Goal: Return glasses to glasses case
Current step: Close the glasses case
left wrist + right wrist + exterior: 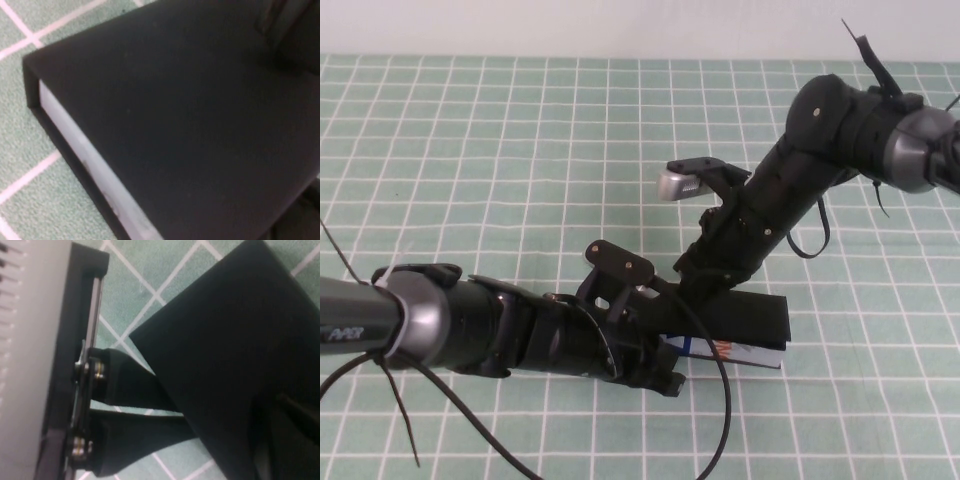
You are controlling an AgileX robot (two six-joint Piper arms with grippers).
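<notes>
The glasses case (752, 320) lies on the green checked cloth right of centre. It is a black box with its lid down flat and a white printed front edge (735, 352). The glasses are hidden. My right gripper (694, 282) reaches down from the upper right onto the case's left part and is shut. My left gripper (662, 368) comes in from the left and sits at the case's left end. The left wrist view is filled by the black lid (190, 115) and the white edge (85, 160). The right wrist view shows the lid (230, 350) close up.
The left arm's grey wrist body (30, 350) sits close beside the case in the right wrist view. Black cables (720, 420) hang from both arms near the case. The green checked cloth (500, 150) covers the table.
</notes>
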